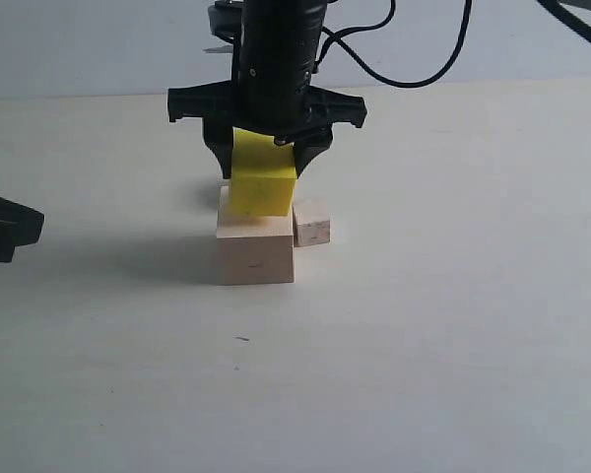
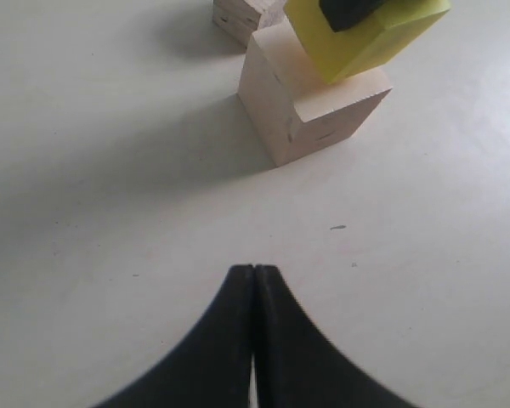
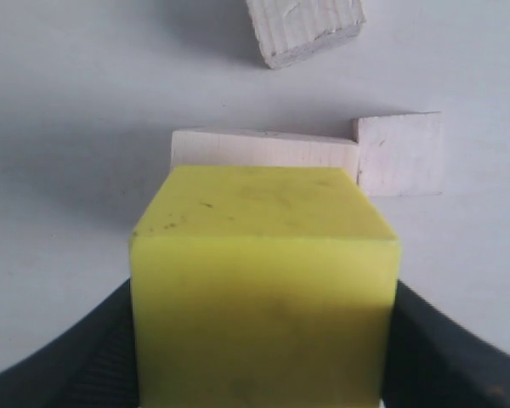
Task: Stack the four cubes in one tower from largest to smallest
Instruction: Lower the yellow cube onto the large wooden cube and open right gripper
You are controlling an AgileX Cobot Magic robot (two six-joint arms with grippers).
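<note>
My right gripper [image 1: 266, 158] [image 3: 263, 340] is shut on the yellow cube [image 1: 262, 182] [image 3: 263, 280] [image 2: 382, 38], a finger on each side. The cube hangs slightly tilted right over the large pale wooden cube [image 1: 255, 251] [image 3: 263, 149] [image 2: 310, 106]. I cannot tell whether the two touch. A smaller wooden cube [image 1: 312, 222] [image 3: 399, 153] stands against the large one's side. Another small wooden cube [image 3: 304, 25] [image 2: 242, 13] lies beyond the large one, almost hidden in the exterior view. My left gripper [image 2: 253, 272] [image 1: 0, 232] is shut and empty, well above the table's left.
The pale tabletop [image 1: 453, 325] stretches bare in front of and to the right of the cubes. Black cables [image 1: 414, 69] hang behind the right arm.
</note>
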